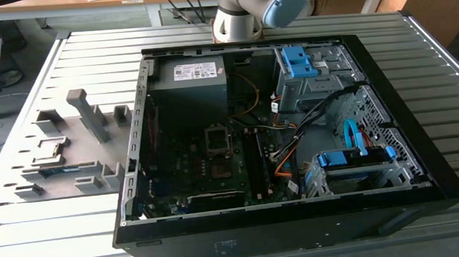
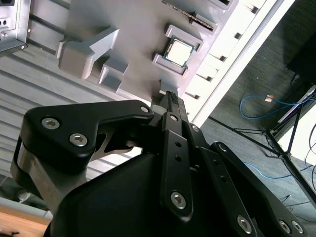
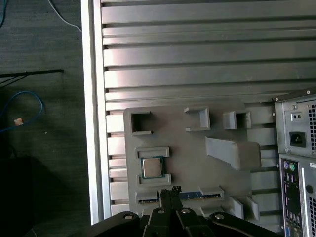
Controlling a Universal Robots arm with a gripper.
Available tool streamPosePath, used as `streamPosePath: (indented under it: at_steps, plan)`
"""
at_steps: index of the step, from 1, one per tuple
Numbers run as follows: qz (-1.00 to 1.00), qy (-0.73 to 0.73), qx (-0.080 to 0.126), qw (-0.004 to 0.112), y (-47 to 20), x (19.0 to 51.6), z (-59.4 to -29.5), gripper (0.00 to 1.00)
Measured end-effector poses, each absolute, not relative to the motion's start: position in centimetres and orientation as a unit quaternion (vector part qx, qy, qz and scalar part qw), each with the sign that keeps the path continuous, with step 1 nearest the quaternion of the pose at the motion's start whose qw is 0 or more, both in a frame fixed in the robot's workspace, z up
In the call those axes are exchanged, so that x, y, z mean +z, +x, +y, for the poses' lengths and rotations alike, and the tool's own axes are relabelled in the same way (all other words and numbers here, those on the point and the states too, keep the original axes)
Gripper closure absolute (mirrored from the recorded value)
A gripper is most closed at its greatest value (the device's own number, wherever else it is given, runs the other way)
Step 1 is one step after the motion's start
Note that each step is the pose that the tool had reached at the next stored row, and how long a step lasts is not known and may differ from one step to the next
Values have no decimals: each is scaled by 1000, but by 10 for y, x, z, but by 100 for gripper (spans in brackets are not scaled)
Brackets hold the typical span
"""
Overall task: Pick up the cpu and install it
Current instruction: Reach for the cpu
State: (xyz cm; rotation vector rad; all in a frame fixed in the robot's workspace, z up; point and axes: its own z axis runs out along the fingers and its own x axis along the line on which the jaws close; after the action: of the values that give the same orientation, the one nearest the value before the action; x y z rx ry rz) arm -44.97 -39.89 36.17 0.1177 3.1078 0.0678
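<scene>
The cpu point(image 3: 152, 167) is a small silvery-grey square chip lying flat in a square holder on the grey fixture plate point(image 3: 197, 158). In the second wrist view the cpu point(image 2: 178, 51) lies a short way beyond the fingertips. My gripper point(image 3: 170, 191) hovers above the plate's edge, beside the cpu and apart from it, with its black fingers together and nothing between them. From the side, the gripper point(image 2: 170, 98) shows as a bulky black body with a narrow tip. In the exterior view the open computer case point(image 1: 423, 170) shows its motherboard socket point(image 1: 218, 139).
A long memory stick point(image 3: 197, 194) sits in a slot next to the cpu holder. Raised grey holders point(image 1: 87, 115) stand on the fixture plate point(image 1: 87, 152). The case's rear panel point(image 3: 296, 148) is close by. The slatted table point(image 3: 197, 49) ends at an edge with floor and cables beyond.
</scene>
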Motion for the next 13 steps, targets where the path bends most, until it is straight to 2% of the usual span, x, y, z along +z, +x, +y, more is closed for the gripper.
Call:
streamPosePath:
  at_steps: [13]
  plan:
    - [999,38,22,15,-459,358,-399,90]
